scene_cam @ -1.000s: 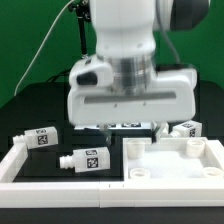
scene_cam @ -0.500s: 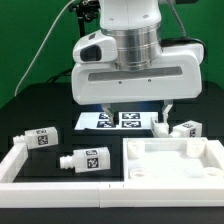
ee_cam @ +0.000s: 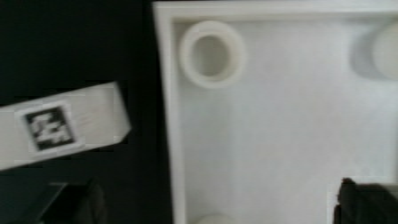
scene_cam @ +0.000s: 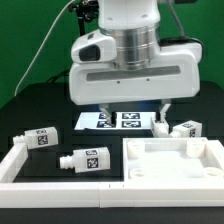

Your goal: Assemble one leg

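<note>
Pincer [ee_cam: 217, 203] open, its dark fingertips [ee_cam: 71, 205] well apart and gripping nothing; in the wrist view we see the tabletop [scene_cam: 170, 165] below them, with a round socket [ee_cam: 214, 52] near its rim. The leg [scene_cam: 86, 158] lies on its side on the table [scene_cam: 45, 110], just beside the tabletop at the exterior view's left; a second leg [scene_cam: 39, 138] lies farther that way; a third leg [scene_cam: 186, 128] lies behind the tabletop at the exterior view's right; the marker board [scene_cam: 115, 120] lies under the arm.
</note>
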Controlling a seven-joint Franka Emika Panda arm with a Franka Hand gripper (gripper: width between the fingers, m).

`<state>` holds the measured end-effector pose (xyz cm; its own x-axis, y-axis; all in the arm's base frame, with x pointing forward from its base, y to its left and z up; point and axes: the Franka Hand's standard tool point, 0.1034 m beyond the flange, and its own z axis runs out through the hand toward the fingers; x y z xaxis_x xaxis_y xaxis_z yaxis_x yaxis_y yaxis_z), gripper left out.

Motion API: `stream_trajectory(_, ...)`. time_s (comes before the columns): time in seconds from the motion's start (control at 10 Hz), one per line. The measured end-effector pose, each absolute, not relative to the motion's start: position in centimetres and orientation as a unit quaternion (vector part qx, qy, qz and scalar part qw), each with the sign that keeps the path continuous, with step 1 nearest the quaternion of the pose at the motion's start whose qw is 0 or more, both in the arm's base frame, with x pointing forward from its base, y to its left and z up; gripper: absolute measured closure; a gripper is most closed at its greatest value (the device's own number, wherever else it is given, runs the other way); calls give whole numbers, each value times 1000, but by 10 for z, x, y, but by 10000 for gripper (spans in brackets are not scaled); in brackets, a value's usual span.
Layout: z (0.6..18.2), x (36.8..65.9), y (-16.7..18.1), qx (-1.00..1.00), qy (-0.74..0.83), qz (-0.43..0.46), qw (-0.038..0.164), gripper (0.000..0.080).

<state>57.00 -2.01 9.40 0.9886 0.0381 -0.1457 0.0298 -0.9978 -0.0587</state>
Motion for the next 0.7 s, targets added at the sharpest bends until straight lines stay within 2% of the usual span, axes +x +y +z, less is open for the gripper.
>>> stream_trajectory(0.2, 99, 564, -44, -996, -52, 66, 25, 151)
stream_trajectory(0.7, 98, 559, -47, -995, -76, 64, 26, 151)
